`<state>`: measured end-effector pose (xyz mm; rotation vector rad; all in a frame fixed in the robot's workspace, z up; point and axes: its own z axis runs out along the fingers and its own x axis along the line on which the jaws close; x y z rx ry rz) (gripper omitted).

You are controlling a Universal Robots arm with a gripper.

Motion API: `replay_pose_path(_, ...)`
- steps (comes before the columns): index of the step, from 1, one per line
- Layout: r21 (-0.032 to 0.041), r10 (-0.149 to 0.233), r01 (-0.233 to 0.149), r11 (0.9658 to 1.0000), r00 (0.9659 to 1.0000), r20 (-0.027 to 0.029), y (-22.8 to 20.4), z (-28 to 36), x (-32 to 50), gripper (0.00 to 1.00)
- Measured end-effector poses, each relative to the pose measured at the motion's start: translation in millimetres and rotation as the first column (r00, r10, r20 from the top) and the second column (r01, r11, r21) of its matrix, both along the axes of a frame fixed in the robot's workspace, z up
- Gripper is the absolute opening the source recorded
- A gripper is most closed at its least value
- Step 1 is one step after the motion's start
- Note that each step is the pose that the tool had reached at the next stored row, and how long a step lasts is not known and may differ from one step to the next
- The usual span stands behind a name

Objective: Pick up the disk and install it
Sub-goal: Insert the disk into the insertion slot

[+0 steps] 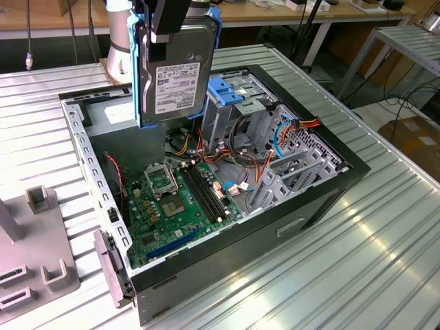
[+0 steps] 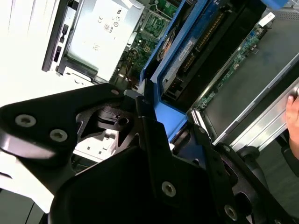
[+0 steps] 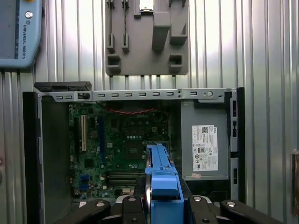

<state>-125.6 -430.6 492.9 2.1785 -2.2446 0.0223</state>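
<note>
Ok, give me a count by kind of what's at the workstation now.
Open computer case: 1
Disk, held in the pincer over it: 1
Grey fixture plate: 1
Teach pendant: 1
Total: 4

A ribbed metal table (image 1: pixel 385 261) carries an open computer case (image 1: pixel 227 254) and a grey fixture (image 1: pixel 34 254).

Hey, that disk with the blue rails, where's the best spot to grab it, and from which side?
By its top short end, pinched across the flat faces, coming from above. The disk hangs upright in the hand over the open computer case, so this grip probably leaves the blue rails and the lower end free.
</note>
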Motion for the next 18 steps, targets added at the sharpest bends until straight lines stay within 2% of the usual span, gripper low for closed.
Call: replay_pose_path(18,-0.0008,0.000,0.000,1.0000,1.0000,-0.0001,-13.0,0.0,1.5,0.37)
